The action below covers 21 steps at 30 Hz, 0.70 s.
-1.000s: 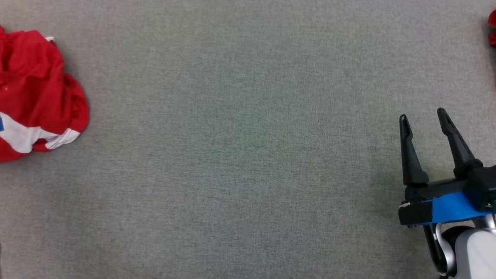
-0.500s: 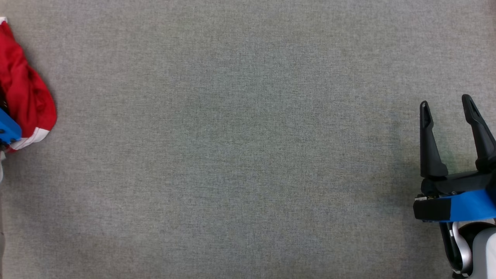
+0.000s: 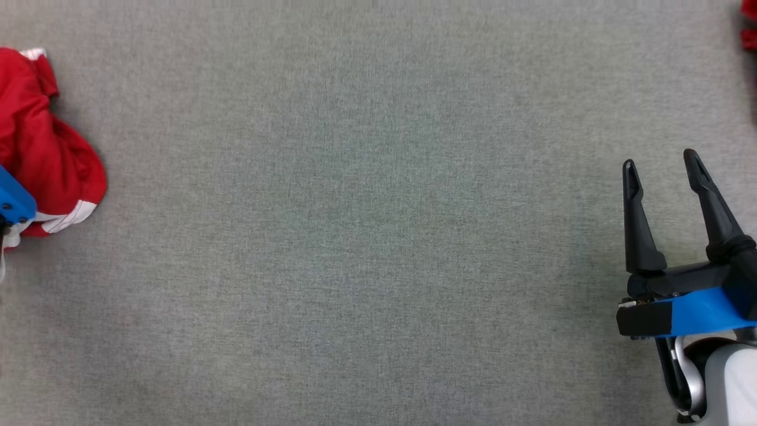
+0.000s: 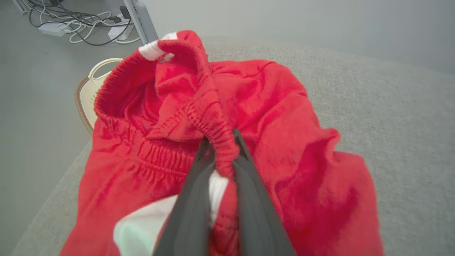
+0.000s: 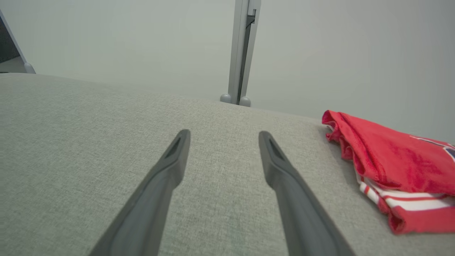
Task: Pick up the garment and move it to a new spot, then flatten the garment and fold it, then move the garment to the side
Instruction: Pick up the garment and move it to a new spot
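The garment is a crumpled red piece with white trim, lying at the far left of the grey table. In the left wrist view my left gripper is shut on a gathered fold of the garment's elastic waistband, which bulges up between the fingertips. A blue part of that gripper's body peeks in at the head view's left edge. My right gripper is open at the lower right, well away from the garment. Its fingers hold nothing above bare cloth.
A grey fabric table spans the middle. A second red cloth with white stripes lies folded at the right edge, its corner at top right. Beyond the left edge stand a beige basket, floor cables and a metal post.
My left gripper has come onto the garment and shut on its waistband, and the cloth has bunched narrower. The head view shifted sideways and back. The right gripper stays open.
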### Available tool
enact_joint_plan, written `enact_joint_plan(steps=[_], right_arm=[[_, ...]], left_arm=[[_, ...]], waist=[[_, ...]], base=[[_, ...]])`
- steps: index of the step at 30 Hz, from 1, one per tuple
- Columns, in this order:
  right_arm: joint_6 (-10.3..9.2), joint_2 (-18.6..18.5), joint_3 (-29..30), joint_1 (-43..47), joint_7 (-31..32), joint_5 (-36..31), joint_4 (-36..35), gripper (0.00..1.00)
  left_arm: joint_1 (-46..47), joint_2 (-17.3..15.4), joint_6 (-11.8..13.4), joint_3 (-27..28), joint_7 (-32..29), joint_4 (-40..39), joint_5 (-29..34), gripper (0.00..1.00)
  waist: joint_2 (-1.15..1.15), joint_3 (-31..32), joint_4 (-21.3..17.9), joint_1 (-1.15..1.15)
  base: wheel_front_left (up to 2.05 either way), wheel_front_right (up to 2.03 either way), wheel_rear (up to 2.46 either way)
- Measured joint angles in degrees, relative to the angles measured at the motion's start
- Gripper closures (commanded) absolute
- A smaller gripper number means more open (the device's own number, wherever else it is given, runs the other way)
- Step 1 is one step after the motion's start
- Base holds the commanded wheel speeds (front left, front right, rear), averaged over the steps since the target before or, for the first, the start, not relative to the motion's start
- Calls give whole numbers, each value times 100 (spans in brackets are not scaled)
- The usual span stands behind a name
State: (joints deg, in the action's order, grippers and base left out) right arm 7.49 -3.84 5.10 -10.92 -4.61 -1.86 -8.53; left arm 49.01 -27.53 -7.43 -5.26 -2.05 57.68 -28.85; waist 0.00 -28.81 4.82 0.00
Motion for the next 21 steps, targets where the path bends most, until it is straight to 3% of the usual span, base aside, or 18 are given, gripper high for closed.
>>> enact_joint_plan(steps=[12,21], right_arm=[[0,63,-94,71,-291,234,583,0],[0,88,-199,182,-550,505,968,0]], left_arm=[[198,-254,0,-702,1132,-895,-32,100],[445,-332,2,-1116,1259,-2317,215,100]], waist=[[0,873,-253,0],[0,1350,-788,-1]], base=[[0,0,0],[0,0,0]])
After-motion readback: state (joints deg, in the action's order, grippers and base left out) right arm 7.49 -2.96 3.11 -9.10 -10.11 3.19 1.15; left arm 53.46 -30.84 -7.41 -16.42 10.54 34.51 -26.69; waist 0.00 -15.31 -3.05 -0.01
